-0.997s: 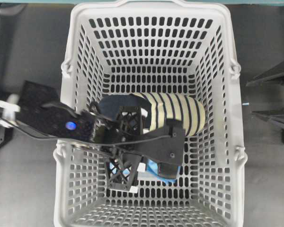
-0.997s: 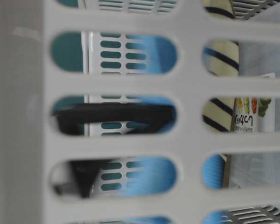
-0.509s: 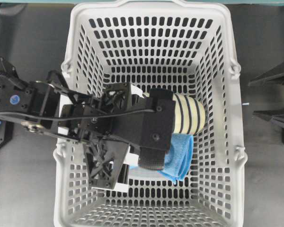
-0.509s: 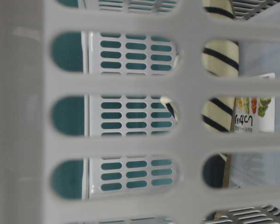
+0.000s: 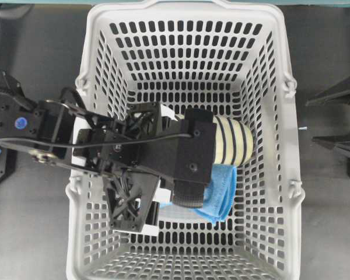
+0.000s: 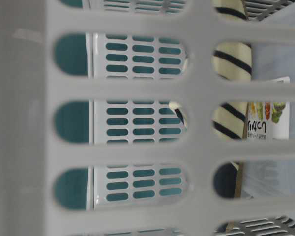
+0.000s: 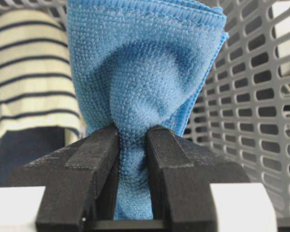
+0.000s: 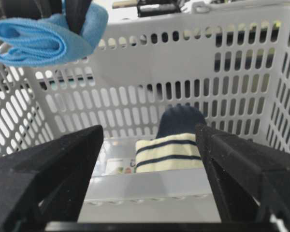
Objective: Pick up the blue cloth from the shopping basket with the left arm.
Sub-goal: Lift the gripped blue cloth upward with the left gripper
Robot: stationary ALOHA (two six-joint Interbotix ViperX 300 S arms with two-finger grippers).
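The left claw (image 7: 131, 159) pinches the bunched blue cloth (image 7: 145, 87), holding it hanging above the floor of the grey shopping basket (image 5: 268, 192), where a cream-and-navy striped slipper (image 5: 230, 140) lies, while the right claw (image 8: 150, 159) gapes wide open outside the rim.

The cloth (image 5: 221, 192) hung pinched in the left claw (image 7: 131, 145) above the basket (image 5: 99, 70) floor, just in front of the slipper (image 5: 233, 143), which lay inside the basket.
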